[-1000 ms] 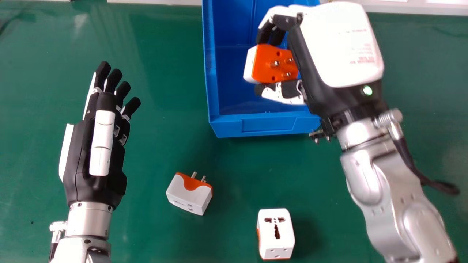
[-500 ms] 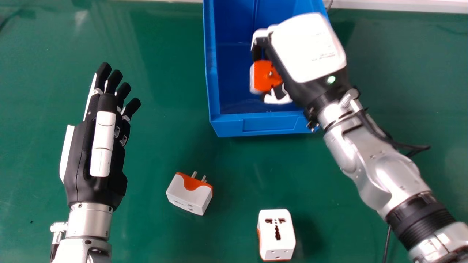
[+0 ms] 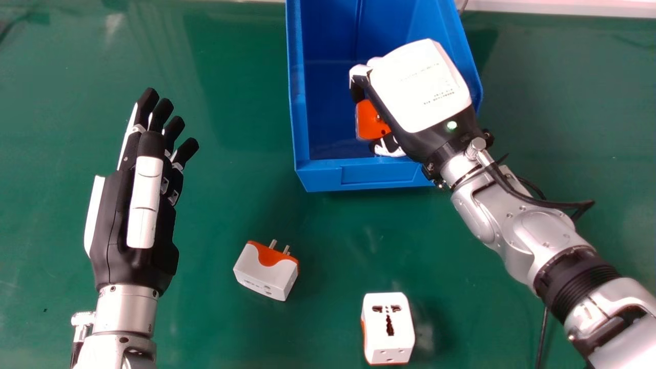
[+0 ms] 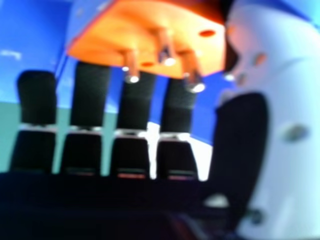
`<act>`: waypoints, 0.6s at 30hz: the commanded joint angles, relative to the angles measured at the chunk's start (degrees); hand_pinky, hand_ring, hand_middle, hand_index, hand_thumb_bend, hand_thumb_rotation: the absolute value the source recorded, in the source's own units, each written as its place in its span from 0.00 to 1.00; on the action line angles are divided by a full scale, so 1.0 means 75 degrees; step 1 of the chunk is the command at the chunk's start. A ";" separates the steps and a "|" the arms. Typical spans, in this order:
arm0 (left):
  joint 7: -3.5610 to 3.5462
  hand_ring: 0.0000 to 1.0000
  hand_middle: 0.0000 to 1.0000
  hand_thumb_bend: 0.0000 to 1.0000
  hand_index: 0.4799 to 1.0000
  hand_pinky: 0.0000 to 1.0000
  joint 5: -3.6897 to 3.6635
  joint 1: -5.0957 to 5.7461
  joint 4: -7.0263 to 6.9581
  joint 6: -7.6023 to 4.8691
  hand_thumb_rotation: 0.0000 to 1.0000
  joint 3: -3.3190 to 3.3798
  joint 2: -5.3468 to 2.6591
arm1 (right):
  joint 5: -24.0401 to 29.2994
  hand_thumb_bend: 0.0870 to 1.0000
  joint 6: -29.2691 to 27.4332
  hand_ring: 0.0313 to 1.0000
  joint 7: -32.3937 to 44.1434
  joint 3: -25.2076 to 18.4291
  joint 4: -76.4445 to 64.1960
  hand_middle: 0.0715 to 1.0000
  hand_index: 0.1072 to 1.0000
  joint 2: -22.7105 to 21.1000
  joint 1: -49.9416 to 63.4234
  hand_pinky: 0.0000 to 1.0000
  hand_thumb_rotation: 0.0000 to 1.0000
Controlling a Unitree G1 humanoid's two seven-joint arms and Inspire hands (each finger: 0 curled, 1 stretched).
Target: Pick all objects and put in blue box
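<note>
The right hand [image 3: 420,87] is over the near part of the blue box [image 3: 376,175], and it is grasping the held plug [image 3: 370,120]. Its back is turned up. The fingers [image 3: 357,79] are bent down at the far side of this plug, and the thumb [image 3: 388,147] is at the near side. So the plug lies between them, and it comes out a little to the left from under the palm. In the right hand view, its orange face shows three metal pins [image 4: 166,47], which point back to the palm. I cannot tell whether this plug touches the bottom of the box.

Two other plugs lie on the green table [image 3: 220,215], nearer than the box. The left plug [image 3: 264,274] rests with its pins to the far side. The right plug [image 3: 388,328] is nearer, with its socket holes up. Both are well apart from the right hand.

The left hand [image 3: 136,205] is to the left of the box and has nothing in it; its fingers are extended to the far side.
</note>
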 commanded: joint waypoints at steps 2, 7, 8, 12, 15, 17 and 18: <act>-0.0031 0.97 0.98 0.80 0.92 0.93 0.0041 -0.0036 -0.0005 -0.0215 0.78 0.0001 0.0008 | -0.0132 0.45 0.0273 0.38 -0.0157 0.0173 -0.0149 0.46 0.47 -0.0128 -0.0295 0.28 0.00; -0.0025 0.97 0.98 0.79 0.93 0.93 -0.0009 -0.0095 0.0044 -0.0189 0.78 0.0006 -0.0020 | -0.0690 0.45 0.1256 0.37 -0.0049 0.0618 -0.0304 0.44 0.47 -0.0078 -0.0320 0.26 0.00; -0.0011 0.97 0.98 0.79 0.93 0.93 0.0013 -0.0104 0.0059 -0.0195 0.78 0.0003 -0.0017 | -0.0813 0.45 0.1543 0.37 0.0030 0.0694 -0.0371 0.44 0.47 -0.0040 -0.0303 0.26 0.00; -0.0004 0.97 0.98 0.79 0.93 0.93 0.0038 -0.0139 0.0142 -0.0235 0.78 0.0004 -0.0018 | -0.1091 0.46 0.2373 0.39 0.0505 0.0863 -0.0700 0.45 0.45 0.0066 -0.0210 0.30 0.00; 0.0001 0.97 0.98 0.79 0.93 0.93 0.0087 -0.0145 0.0189 -0.0289 0.78 0.0002 -0.0005 | -0.1079 0.46 0.2698 0.39 0.0577 0.0861 -0.0981 0.45 0.45 0.0093 -0.0119 0.30 0.00; 0.0008 0.97 0.98 0.79 0.93 0.94 0.0114 -0.0144 0.0200 -0.0305 0.78 0.0004 0.0007 | -0.1030 0.57 0.2826 0.51 0.0506 0.0830 -0.1095 0.56 0.54 0.0111 -0.0077 0.43 0.02; 0.0009 0.97 0.98 0.79 0.93 0.94 0.0119 -0.0145 0.0208 -0.0313 0.78 0.0008 0.0010 | -0.1000 0.57 0.2866 0.51 0.0473 0.0815 -0.1137 0.56 0.54 0.0117 -0.0058 0.43 0.02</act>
